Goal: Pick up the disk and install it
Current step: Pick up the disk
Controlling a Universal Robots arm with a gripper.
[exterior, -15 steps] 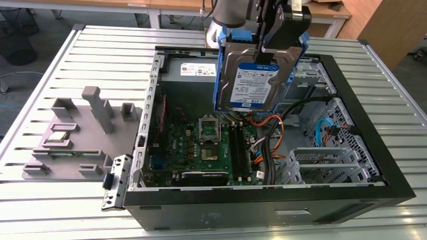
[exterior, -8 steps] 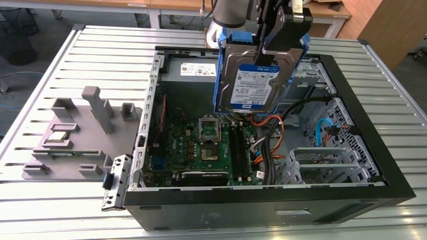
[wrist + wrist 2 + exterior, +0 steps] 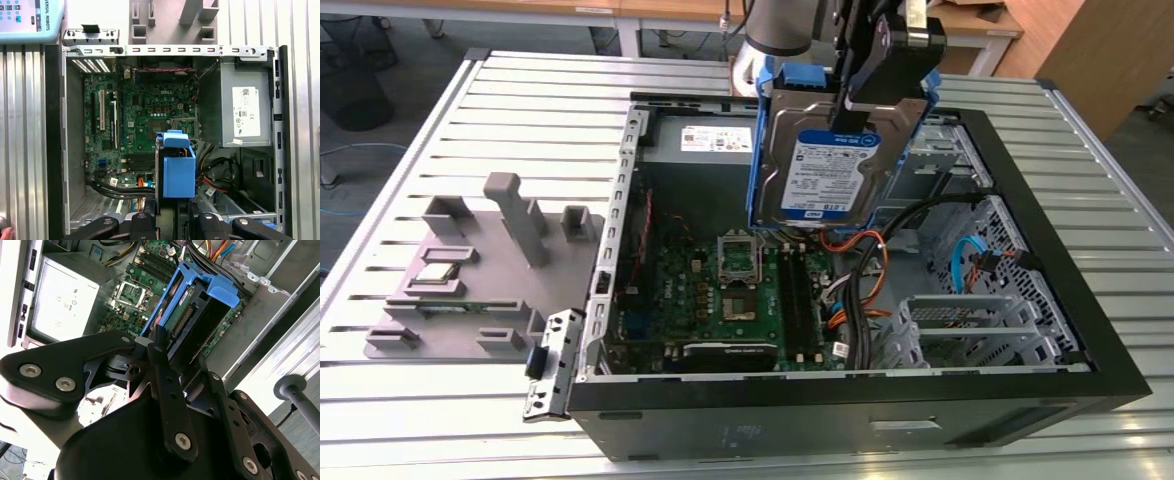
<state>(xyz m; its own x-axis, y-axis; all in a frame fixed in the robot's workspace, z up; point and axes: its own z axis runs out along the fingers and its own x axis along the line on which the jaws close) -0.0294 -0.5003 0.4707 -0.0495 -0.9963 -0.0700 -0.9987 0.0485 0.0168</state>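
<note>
The disk (image 3: pixel 825 170), a silver hard drive with a blue-and-white label and a blue plastic bracket around its edges, hangs on edge above the open computer case (image 3: pixel 854 395). My gripper (image 3: pixel 865 100) is shut on its upper end, its black fingers clamping both faces. The disk hovers over the motherboard (image 3: pixel 720 290), near the memory slots and orange cables. In the second wrist view the gripper (image 3: pixel 165 352) holds the blue-framed disk (image 3: pixel 200 300) over the board. In the first wrist view the disk's blue bracket (image 3: pixel 178 170) sticks out from the gripper (image 3: pixel 172 220).
A grey power-supply box (image 3: pixel 707 140) sits at the case's far end. A metal drive cage (image 3: pixel 974 320) and loose cables (image 3: pixel 867 250) fill the case on the exterior view's right. A grey fixture block (image 3: pixel 467 260) stands on the slatted table, and a small metal bracket (image 3: pixel 547 360) leans against the case.
</note>
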